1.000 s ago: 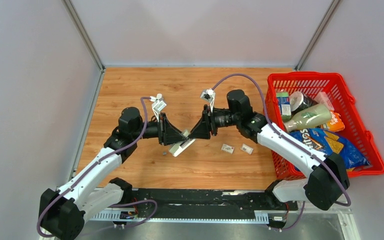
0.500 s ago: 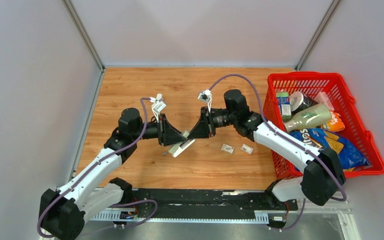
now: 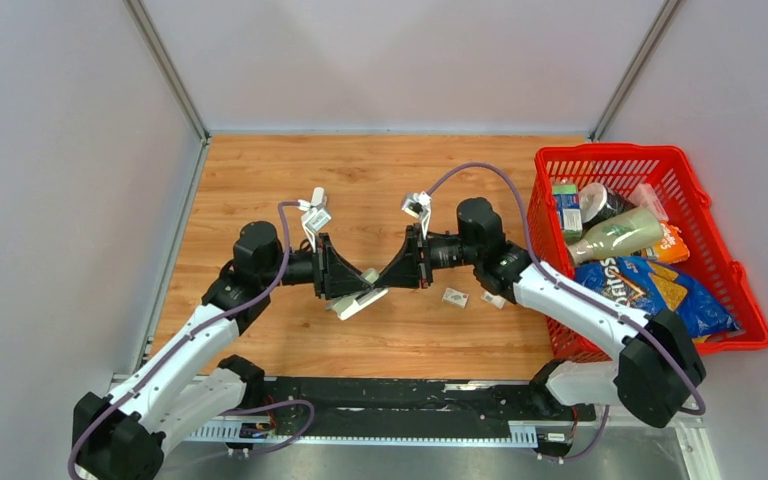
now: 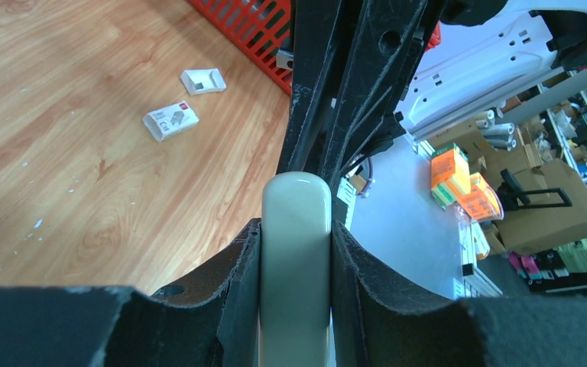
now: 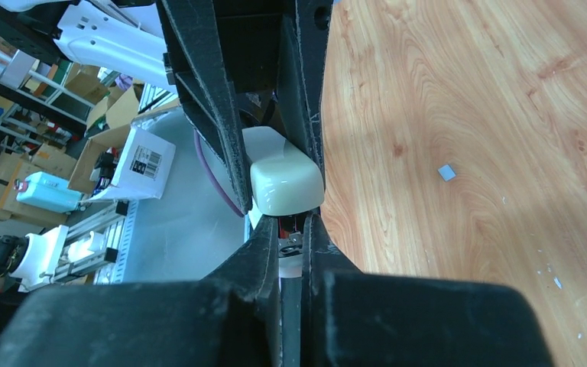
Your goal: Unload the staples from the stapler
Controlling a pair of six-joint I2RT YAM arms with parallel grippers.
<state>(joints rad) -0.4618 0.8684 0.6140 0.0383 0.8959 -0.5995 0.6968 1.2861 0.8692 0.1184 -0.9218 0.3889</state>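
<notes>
My left gripper point(image 3: 356, 284) is shut on a pale greenish-white stapler point(image 3: 364, 299), held above the wooden table between the two arms. In the left wrist view the stapler point(image 4: 296, 229) is pinched on both sides by the left gripper point(image 4: 296, 238). My right gripper point(image 3: 386, 283) meets it from the right. In the right wrist view the right gripper point(image 5: 292, 229) has its jaws nearly together on a thin metal and white part under the stapler's rounded end point(image 5: 284, 180). A small grey bit point(image 5: 446, 172), possibly staples, lies on the wood.
Two small white printed packets point(image 3: 455, 296) point(image 3: 492, 299) lie on the table right of the grippers, seen also as packets point(image 4: 171, 121) point(image 4: 203, 80). A red basket point(image 3: 610, 152) full of groceries stands at the right edge. Grey walls enclose the table.
The right gripper's jaws have closed on the stapler's thin lower part. Both grippers and the stapler have shifted slightly toward the near edge.
</notes>
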